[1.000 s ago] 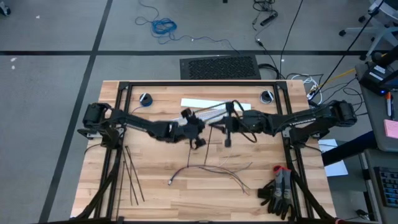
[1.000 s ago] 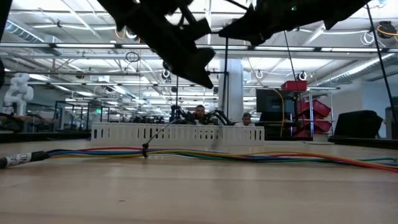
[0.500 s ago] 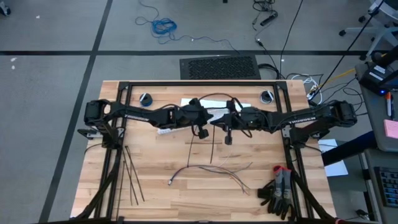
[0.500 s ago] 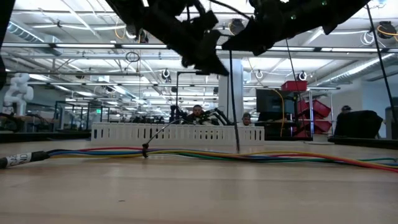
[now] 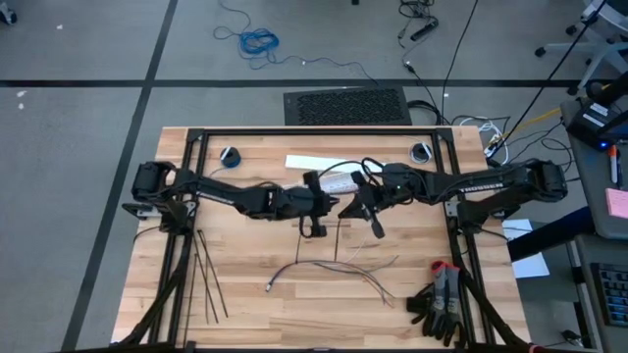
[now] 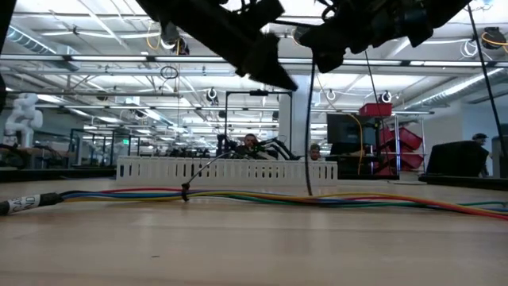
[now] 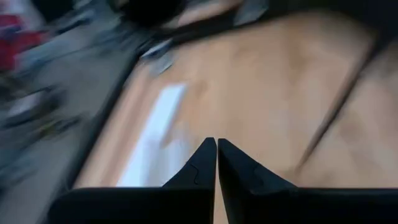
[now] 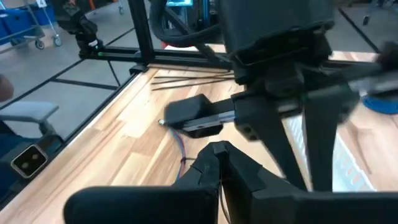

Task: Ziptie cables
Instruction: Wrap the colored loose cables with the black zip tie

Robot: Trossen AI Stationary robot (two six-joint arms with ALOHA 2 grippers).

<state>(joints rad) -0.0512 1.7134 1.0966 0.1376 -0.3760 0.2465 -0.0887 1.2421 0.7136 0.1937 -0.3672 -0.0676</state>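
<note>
Grey floor (image 5: 88,137) w/ dark seam lines; black vent grille (image 5: 346,106) behind wooden table (image 5: 255,314). Blue cord (image 5: 259,41) coiled on floor. Low view: big open hall, ceiling strip lights (image 6: 95,40), red bins (image 6: 401,139) at right.

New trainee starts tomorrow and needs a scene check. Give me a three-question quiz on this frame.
1. True or false: the left tool and the right tool are both shut.
2. The spare zipties lie: A) on the left arm's side of the table, B) on the right arm's side, C) on the white duct.
3. What hangs from the right tool down towards the table?

Key: 1 true. 2 A. 3 a ziptie.
</note>
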